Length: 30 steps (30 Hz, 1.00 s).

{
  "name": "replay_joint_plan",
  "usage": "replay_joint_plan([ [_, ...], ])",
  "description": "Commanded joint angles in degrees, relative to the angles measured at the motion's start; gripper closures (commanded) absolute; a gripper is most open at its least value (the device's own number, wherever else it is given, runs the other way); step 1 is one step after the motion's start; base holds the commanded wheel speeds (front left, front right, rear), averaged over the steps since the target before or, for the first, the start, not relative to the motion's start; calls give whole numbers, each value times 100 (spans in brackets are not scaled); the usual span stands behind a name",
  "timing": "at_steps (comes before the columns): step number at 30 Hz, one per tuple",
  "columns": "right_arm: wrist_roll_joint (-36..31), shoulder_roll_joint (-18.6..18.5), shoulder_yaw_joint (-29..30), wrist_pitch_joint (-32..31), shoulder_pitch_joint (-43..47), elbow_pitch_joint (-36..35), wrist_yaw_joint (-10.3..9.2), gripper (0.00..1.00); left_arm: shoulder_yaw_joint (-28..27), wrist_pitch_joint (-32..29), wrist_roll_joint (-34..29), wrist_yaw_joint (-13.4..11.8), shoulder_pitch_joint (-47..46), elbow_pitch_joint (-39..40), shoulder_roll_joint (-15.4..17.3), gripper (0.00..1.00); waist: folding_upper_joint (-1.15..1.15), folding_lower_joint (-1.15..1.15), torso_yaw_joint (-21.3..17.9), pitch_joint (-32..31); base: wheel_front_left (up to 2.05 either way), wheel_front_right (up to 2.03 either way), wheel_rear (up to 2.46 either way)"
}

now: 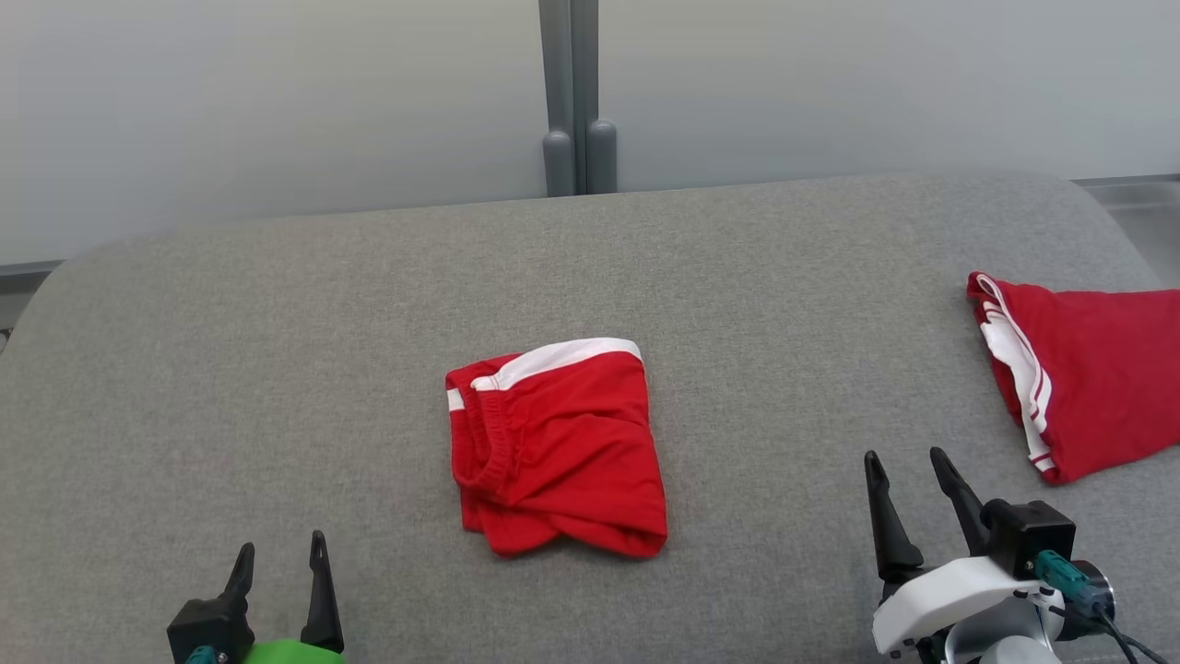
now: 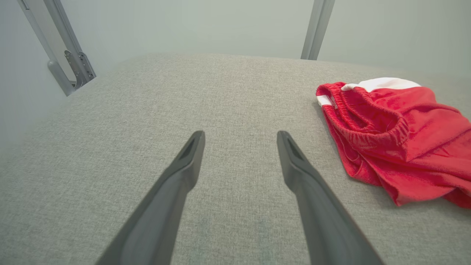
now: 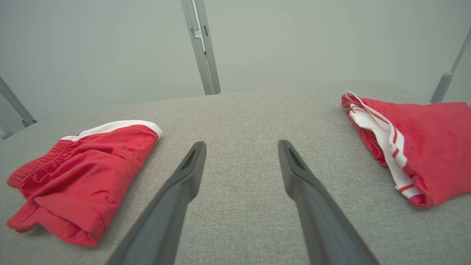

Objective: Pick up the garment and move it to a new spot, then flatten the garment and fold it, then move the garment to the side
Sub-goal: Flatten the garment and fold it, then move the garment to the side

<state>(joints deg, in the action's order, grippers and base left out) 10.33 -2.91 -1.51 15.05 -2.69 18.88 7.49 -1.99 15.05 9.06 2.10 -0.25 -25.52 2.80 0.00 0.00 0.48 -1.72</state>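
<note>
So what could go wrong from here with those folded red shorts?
1. The red shorts lie in loose layers; a pinch might catch only the top layer and undo the fold.
2. Another red garment lies near the right gripper; it could be grabbed by mistake, or the shorts dropped onto it.

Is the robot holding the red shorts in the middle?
No, the folded red shorts with a white band lie on the grey cloth surface, apart from the open left gripper and right gripper.
</note>
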Motion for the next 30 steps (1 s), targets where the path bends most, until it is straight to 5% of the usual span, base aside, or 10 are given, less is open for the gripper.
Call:
replay_joint_plan([
  [1, 25, -11, -28, 12, 57, -39, -2, 0, -30, 12, -36, 37, 105, 42, 26, 0, 0, 0, -99, -95, 0, 0, 0],
  [22, 153, -8, -314, 13, 172, -63, -2, 0, 5, 12, 73, -50, 419, 234, 23, 0, 0, 0, -199, -226, 0, 0, 0],
  [30, 256, -6, -407, 13, 175, 52, -2, 0, 345, 12, 68, 24, 218, 258, 24, 0, 0, 0, 232, -13, 0, 0, 0],
])
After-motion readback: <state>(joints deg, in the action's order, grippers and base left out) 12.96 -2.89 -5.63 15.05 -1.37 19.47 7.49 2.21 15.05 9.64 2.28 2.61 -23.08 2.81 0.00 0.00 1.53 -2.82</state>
